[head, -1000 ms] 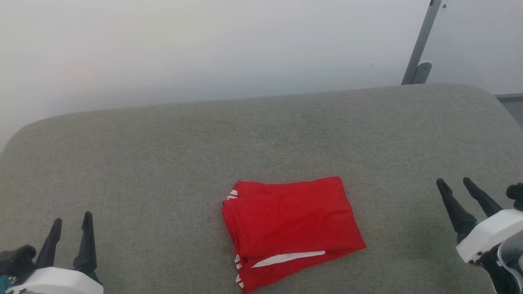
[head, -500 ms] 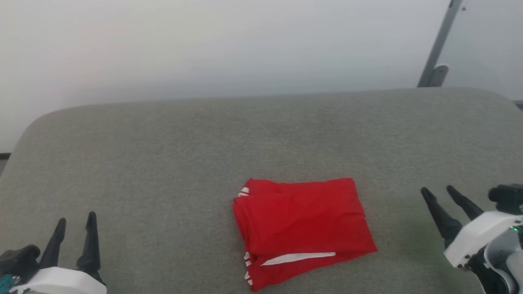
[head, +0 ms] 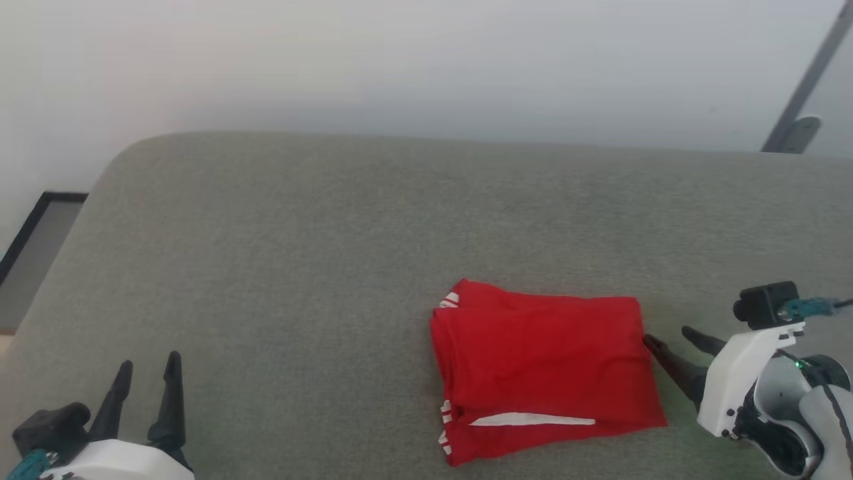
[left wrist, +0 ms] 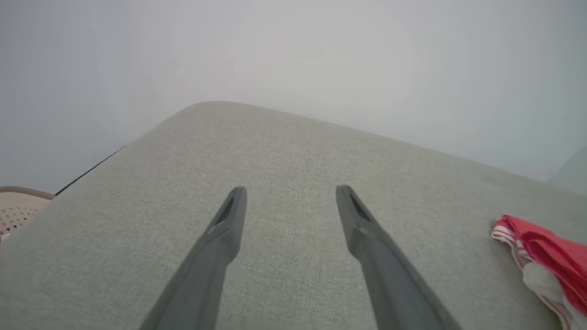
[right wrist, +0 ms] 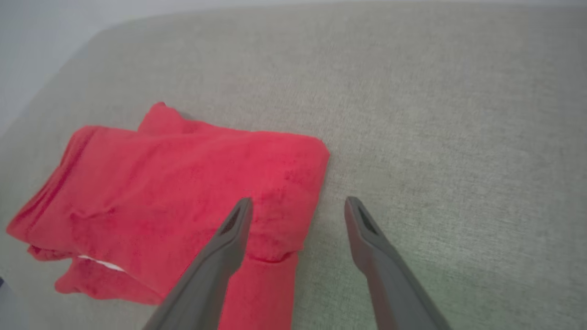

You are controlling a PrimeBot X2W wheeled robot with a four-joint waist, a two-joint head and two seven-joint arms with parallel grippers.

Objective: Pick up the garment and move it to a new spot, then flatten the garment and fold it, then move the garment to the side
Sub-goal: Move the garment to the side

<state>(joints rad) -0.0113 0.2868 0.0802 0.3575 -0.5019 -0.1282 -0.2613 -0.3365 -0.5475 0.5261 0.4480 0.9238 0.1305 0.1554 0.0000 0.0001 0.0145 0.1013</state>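
We judge the move-aside step in hand: the folded red jersey garment [head: 543, 373] lies on the grey fabric cushion [head: 300, 267], our right gripper [head: 667, 335] spread at its right edge, left gripper [head: 150, 360] spread well apart; next, pinch all layers together.

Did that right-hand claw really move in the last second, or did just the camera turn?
Yes. The right gripper moved to the robot's left, toward the garment: earlier well clear of it, it is now at the garment's right edge.
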